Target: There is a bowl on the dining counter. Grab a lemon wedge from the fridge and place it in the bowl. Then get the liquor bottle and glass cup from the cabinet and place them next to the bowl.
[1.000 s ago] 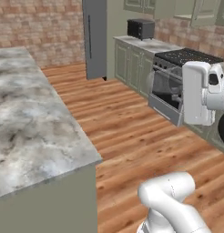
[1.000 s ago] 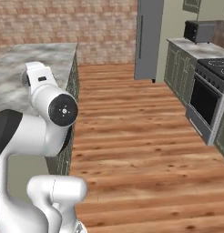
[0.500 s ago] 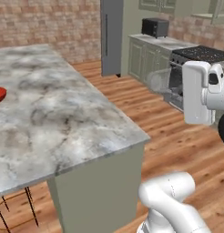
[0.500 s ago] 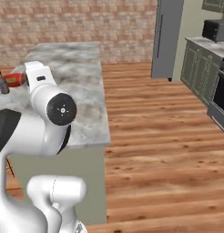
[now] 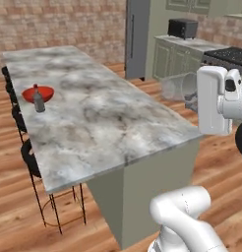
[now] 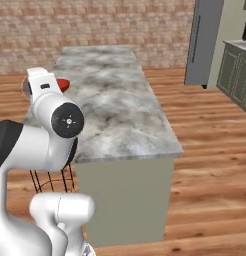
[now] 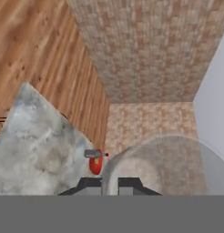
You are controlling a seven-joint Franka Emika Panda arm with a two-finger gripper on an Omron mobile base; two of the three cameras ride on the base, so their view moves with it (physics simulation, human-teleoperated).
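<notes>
I am on the last leg of the job: my gripper [image 5: 192,91] is clamped tight on the glass cup [image 5: 178,87], which I carry out in front of me at about 3 o'clock in the left base view, over the floor and off the near end of the dining counter [image 5: 103,118]. The bowl [image 5: 38,93] sits far up the counter at roughly 10 o'clock in that view, close to the stool-side edge, and the liquor bottle [image 5: 39,102] already stands upright just beside it, on the side nearer me. I cannot make out the lemon wedge at this range, so whether it lies in the bowl I cannot tell.

My judgement is that the next move calls for getting nearer along the counter, then reaching across the marble and setting the cup down upright beside the bowl, on a bare patch that keeps clear of the bottle, before I let go.

The hand view shows the clear wall of the cup rising right at my fingertips [image 7: 89,184], with the bowl and bottle tiny beyond it. The right base view gives the fridge [image 6: 205,42] at 2 o'clock and the counter's full length, while my own arm covers most of the bowl there
</notes>
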